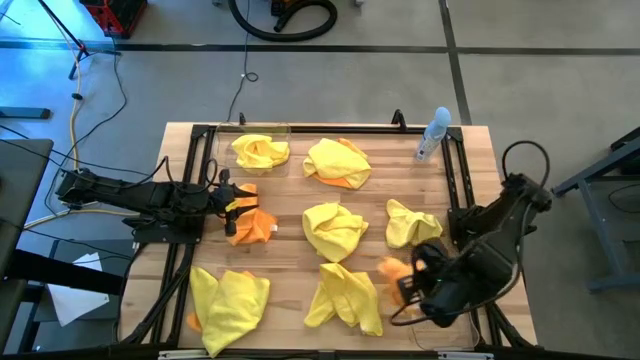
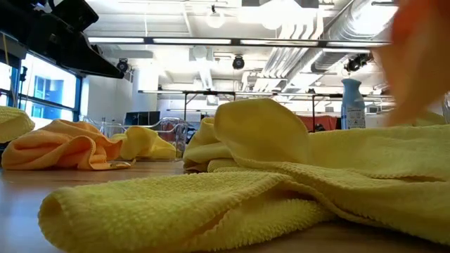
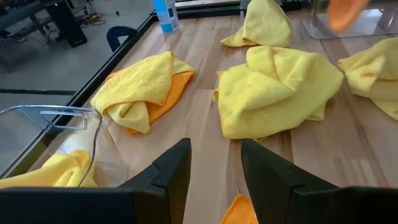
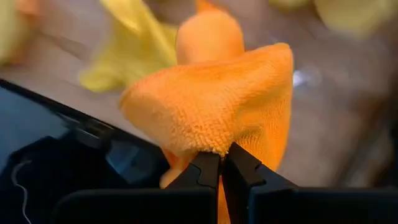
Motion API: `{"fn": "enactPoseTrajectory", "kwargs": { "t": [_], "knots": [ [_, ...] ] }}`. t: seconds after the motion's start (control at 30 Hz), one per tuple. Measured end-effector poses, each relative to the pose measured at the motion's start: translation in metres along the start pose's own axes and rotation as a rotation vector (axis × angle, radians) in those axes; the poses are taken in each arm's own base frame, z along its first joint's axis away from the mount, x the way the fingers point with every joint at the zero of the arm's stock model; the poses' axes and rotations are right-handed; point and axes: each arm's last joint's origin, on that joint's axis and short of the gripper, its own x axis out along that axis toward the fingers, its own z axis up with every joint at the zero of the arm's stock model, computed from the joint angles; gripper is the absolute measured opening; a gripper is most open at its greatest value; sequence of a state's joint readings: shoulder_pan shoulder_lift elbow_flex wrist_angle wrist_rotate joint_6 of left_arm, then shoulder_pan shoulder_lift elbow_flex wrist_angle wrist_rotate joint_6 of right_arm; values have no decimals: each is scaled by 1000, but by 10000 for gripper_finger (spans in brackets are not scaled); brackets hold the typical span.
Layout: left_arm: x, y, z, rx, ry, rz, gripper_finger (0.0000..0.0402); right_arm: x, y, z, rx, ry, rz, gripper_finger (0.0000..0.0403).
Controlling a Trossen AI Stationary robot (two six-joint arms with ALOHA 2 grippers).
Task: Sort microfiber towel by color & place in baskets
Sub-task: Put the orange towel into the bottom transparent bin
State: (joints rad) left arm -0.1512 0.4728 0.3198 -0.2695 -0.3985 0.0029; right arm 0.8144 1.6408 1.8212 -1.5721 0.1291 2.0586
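Note:
Several yellow microfiber towels (image 1: 335,228) lie crumpled on the wooden table. One yellow towel (image 1: 260,151) lies in a clear basket (image 3: 68,115) at the far left. My right gripper (image 4: 221,163) hangs over the near right of the table, shut on an orange towel (image 1: 393,272). Beyond the yellow towels, a second clear basket (image 3: 318,25) stands at the near right. My left gripper (image 3: 214,165) stays open at the left, level, above another orange towel (image 1: 250,226), with nothing between its fingers. My right gripper pinches a bunched fold of the orange towel (image 4: 214,144) between its two fingertips. The fingers come from above, pointing steeply down. The towel is lifted clear of the table and hangs bunched beyond the fingers.
A pale blue spray bottle (image 1: 432,135) stands at the far right corner. A yellow towel lying over an orange one (image 1: 338,163) sits at the far middle. Black arm frames run along both sides of the table.

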Motion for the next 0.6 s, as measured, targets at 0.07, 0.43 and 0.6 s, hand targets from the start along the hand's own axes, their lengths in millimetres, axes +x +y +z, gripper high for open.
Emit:
{"fn": "enactPoseTrajectory", "kwargs": {
  "t": [0.07, 0.43, 0.6],
  "knots": [
    [0, 0, 0, 0, 0, 1, 129, 1, -13, -4, 60, 91, -67, 0],
    [0, 0, 0, 1, 1, 2, 129, 3, -49, -10, 200, 398, -372, 0],
    [0, 0, 0, 1, 0, 2, 129, 8, -45, -4, 153, 191, -214, 0]
  ]
}}
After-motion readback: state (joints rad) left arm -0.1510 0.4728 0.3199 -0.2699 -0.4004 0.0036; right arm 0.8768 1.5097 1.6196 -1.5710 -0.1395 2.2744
